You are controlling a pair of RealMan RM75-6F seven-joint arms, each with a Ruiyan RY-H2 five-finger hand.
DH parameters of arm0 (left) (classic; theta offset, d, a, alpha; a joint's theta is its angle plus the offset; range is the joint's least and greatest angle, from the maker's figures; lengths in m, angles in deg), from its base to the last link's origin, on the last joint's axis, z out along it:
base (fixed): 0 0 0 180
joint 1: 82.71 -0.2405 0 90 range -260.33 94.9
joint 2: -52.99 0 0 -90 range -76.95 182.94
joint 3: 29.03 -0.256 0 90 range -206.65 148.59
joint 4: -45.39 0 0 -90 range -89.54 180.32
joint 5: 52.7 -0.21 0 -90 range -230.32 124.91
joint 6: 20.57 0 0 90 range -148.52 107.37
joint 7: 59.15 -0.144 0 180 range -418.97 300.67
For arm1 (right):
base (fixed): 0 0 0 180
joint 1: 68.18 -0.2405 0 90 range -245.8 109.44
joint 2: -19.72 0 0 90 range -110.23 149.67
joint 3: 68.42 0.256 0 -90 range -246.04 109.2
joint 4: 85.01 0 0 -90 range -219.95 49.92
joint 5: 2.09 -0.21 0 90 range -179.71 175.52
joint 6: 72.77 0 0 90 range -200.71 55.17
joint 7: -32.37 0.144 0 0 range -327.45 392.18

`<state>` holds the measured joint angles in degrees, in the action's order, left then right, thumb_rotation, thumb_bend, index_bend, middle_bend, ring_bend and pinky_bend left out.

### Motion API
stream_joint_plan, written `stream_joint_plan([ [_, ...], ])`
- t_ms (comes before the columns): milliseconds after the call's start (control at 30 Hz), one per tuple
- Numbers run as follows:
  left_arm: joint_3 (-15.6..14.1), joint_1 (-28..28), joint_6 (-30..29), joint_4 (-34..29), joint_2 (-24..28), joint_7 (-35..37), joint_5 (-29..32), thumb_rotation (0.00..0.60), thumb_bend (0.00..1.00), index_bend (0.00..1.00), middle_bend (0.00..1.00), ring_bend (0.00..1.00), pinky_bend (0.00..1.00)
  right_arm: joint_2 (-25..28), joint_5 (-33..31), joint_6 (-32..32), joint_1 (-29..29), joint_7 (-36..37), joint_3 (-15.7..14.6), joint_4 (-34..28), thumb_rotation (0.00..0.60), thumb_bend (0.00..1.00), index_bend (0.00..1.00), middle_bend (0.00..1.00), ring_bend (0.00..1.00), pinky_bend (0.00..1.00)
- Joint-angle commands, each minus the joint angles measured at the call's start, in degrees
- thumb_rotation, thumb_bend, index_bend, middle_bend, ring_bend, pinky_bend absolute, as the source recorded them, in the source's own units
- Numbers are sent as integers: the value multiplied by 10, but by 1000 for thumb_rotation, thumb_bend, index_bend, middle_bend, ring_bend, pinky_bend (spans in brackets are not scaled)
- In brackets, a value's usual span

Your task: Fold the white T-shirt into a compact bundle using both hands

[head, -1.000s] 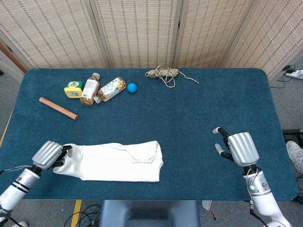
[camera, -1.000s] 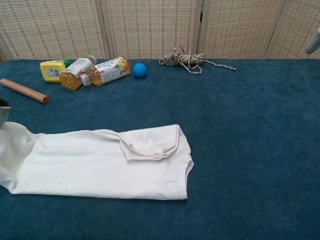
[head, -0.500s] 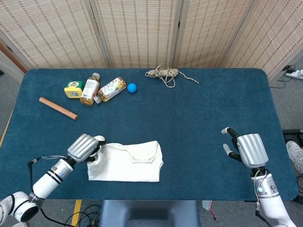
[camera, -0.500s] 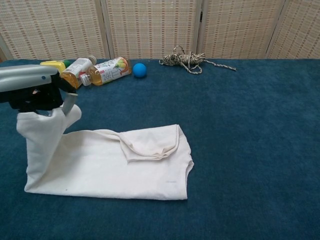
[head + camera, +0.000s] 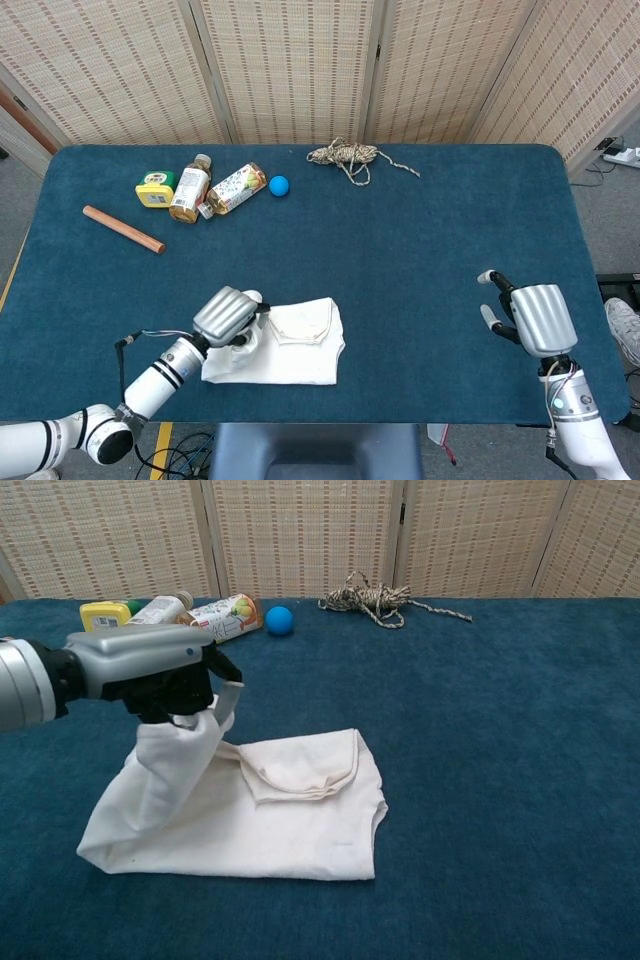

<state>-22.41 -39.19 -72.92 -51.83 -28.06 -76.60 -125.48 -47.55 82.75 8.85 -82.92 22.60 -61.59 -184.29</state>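
Note:
The white T-shirt (image 5: 300, 345) (image 5: 290, 810) lies partly folded on the blue table near the front edge, left of centre. My left hand (image 5: 228, 316) (image 5: 150, 670) grips the shirt's left end and holds it lifted above the rest of the cloth, so the fabric hangs down in a drape from the hand. My right hand (image 5: 535, 318) hovers at the table's right front, far from the shirt, fingers apart and holding nothing. The chest view does not show the right hand.
At the back left lie a yellow container (image 5: 155, 189), two bottles (image 5: 189, 188) (image 5: 235, 188), a blue ball (image 5: 278, 185) and a wooden stick (image 5: 122, 228). A tangle of rope (image 5: 350, 157) sits at the back centre. Screens stand behind the table (image 5: 440, 230).
My left hand has carried the shirt's left end up and to the right, over the rest of the cloth, shortening the shirt's outline. The right hand drifted slightly right.

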Motion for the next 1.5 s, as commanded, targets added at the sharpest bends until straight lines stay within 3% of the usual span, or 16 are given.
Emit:
stream_joint_plan([
  [33, 5, 11, -2, 8, -25, -26, 11, 600, 594, 674, 937, 859, 930, 1, -2, 0, 1, 0, 0, 1, 600, 332, 363, 953, 931, 1000],
  [467, 9, 44, -2, 35, -107, -104, 43, 600, 593, 674, 937, 858, 930, 5, -7, 3, 8, 1, 3, 1, 600, 332, 363, 953, 931, 1000],
  [900, 11, 68, 0, 61, -157, -138, 70, 600, 593, 648, 937, 856, 930, 7, -11, 2, 12, 5, 4, 6, 600, 332, 363, 953, 931, 1000],
  [1100, 5, 72, -4, 73, -172, -161, 85, 600, 577, 489, 937, 850, 930, 7, -12, 2, 13, 8, 4, 9, 600, 332, 363, 953, 931, 1000],
  [1300, 2, 73, -9, 68, -176, -173, 96, 600, 410, 278, 935, 849, 930, 7, -12, 0, 13, 10, 5, 11, 600, 331, 363, 953, 931, 1000],
  [1500, 2, 71, -20, 57, -178, -171, 92, 600, 356, 165, 930, 846, 930, 7, -13, 1, 14, 10, 6, 12, 600, 332, 363, 953, 931, 1000],
])
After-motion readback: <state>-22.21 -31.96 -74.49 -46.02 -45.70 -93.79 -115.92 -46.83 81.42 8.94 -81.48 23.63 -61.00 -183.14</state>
